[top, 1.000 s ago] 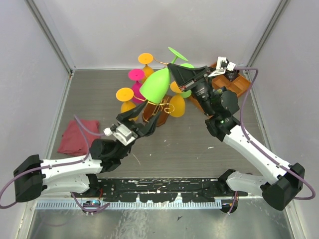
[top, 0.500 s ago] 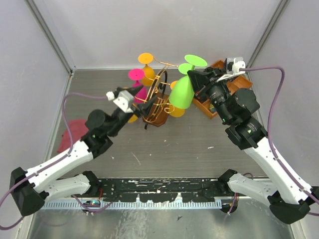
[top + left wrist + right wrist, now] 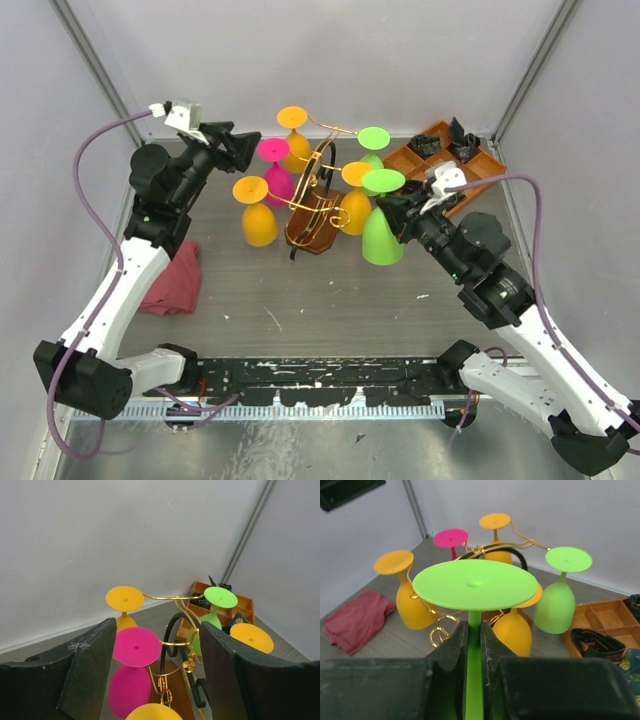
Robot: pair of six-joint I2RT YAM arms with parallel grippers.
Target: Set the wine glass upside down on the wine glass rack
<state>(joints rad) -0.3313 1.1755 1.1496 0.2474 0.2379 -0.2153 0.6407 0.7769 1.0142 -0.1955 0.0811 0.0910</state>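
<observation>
My right gripper (image 3: 398, 214) is shut on the stem of a green wine glass (image 3: 381, 238). The glass is upside down with its foot up, just front-right of the wine glass rack (image 3: 312, 222). In the right wrist view the stem (image 3: 474, 630) is pinched between the fingers under the round foot (image 3: 475, 584). The rack is gold wire on a dark brown base, with orange (image 3: 258, 218), pink (image 3: 277, 172) and green (image 3: 373, 143) glasses hanging on it. My left gripper (image 3: 243, 148) is open and empty, raised behind and left of the rack (image 3: 176, 641).
An orange compartment tray (image 3: 428, 160) with dark items stands at the back right, next to the rack. A red cloth (image 3: 170, 282) lies on the left under the left arm. Grey walls close in the back and sides.
The left arm rose from low in front of the rack and swung to the back left. The right arm turned the tilted green glass foot-up and lowered it at the rack's front right.
</observation>
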